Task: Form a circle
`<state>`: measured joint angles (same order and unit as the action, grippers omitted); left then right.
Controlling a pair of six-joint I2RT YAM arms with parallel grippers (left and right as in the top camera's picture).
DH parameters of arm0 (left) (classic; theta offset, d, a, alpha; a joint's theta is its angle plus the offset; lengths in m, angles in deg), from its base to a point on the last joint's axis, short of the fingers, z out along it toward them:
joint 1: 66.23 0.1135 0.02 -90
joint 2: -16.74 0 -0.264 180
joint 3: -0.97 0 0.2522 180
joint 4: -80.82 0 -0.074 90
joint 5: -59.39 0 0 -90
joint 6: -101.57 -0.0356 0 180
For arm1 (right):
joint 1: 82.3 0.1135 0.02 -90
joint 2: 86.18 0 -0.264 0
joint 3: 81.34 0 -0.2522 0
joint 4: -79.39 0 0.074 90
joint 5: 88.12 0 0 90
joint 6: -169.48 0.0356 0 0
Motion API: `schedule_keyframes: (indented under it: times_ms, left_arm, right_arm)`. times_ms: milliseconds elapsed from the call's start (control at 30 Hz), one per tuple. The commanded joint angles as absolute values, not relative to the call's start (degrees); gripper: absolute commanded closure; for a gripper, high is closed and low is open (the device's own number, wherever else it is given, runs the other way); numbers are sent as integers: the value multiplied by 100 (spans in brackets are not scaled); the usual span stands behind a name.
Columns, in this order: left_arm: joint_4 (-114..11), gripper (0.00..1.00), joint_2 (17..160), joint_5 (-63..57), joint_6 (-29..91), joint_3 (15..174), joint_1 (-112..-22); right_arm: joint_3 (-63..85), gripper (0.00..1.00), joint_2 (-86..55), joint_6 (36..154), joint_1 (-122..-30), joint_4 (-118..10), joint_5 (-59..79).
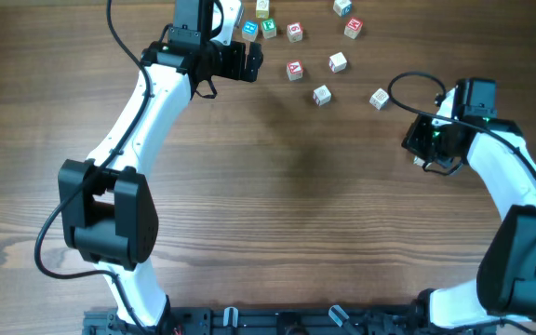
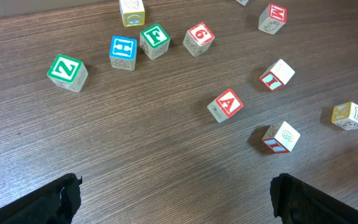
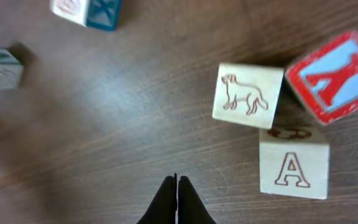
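Left tool [image 2: 179, 202] is spread wide open, holding nothing; right tool [image 3: 176, 199] is pinched fully shut, empty too. The alphabet cubes [image 1: 294, 70] are just scattered loose across the far side of the tabletop [image 1: 296, 214], not in a ring.

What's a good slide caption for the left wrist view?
Open left end effector above scattered alphabet cubes on a wooden table; no circle formed yet.

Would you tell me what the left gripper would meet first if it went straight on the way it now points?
Probably the red A block, just right of the midline between the open fingers of the left gripper. The nearer block beside it might catch one finger sooner; depth is unclear.
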<state>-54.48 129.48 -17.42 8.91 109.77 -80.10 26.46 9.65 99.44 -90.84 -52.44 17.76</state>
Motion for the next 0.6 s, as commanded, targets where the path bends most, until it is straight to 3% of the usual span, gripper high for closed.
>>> schedule_keyframes:
  times_ms: [0,567]
  left_arm:
    - [-5448,0,12999,-1716,906,10949,-8036]
    - [-5448,0,12999,-1714,906,10949,-8036]
  right_arm:
    - [2633,96,1203,9896,-9003,-5122,1501]
    - [2633,96,1299,10255,-9003,-5028,528]
